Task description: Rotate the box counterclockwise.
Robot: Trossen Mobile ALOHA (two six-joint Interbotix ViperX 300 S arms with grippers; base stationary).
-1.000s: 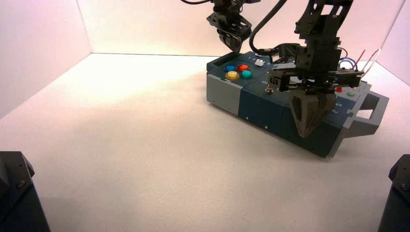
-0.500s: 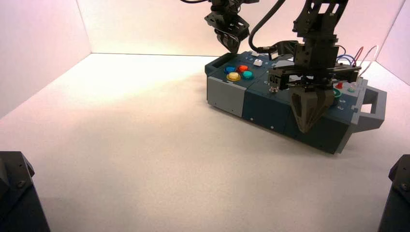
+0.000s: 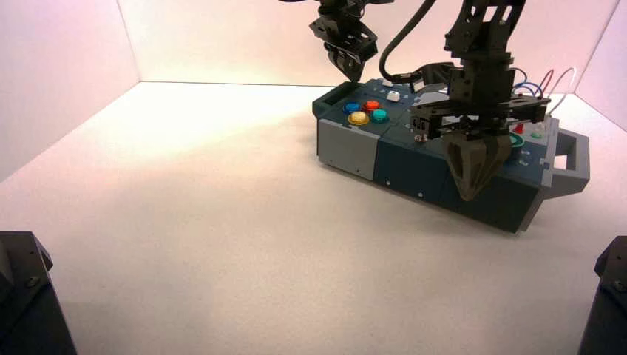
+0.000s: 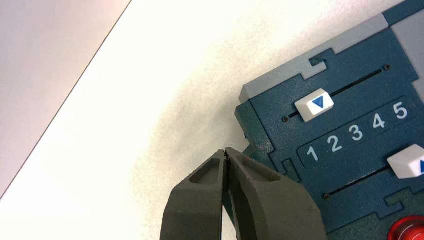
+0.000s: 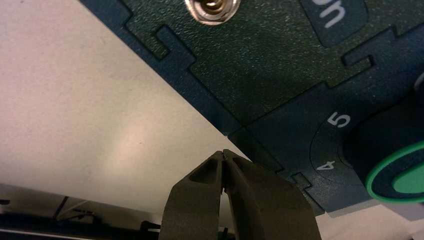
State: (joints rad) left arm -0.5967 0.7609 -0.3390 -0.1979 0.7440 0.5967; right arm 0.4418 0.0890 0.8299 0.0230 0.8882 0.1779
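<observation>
Panel box (image 3: 414, 181) slanted, far end towards ten o'clock; turn seemingly partway, more left. Left gripper (image 4: 226, 150), right gripper (image 5: 223, 152): fingers clenched, empty.

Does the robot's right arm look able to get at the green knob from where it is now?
Probably yes: the right gripper hangs at the box's near edge, just beside the green knob, and nothing seems to lie between them.
</observation>
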